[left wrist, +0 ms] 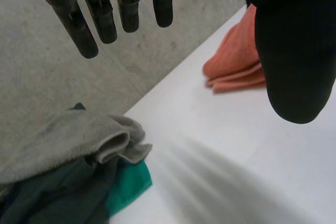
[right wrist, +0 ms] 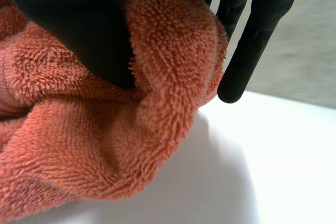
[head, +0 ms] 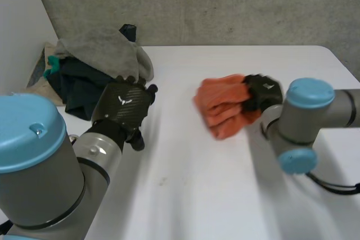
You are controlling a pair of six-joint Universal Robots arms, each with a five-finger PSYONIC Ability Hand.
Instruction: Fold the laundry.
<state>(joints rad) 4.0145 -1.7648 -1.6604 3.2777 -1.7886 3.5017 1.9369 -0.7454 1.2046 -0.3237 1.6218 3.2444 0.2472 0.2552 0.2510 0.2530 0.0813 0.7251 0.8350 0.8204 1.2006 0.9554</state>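
Note:
An orange towel (head: 222,108), folded into a thick bundle, lies on the white table (head: 214,189) right of the middle. My right hand (head: 261,91) is at the bundle's right edge. In the right wrist view its thumb (right wrist: 79,24) presses into the orange towel (right wrist: 105,140) while the fingers (right wrist: 252,40) reach behind the fold, so the edge is pinched. My left hand (head: 124,105) hovers over the table's left part with its fingers (left wrist: 94,9) straight and spread, holding nothing. From there the orange towel (left wrist: 236,66) lies beyond its thumb.
A pile of laundry (head: 95,66) sits at the table's back left corner: a grey towel on top of dark clothes. A green cloth (left wrist: 128,184) peeks out from under the pile. A concrete wall runs behind the table.

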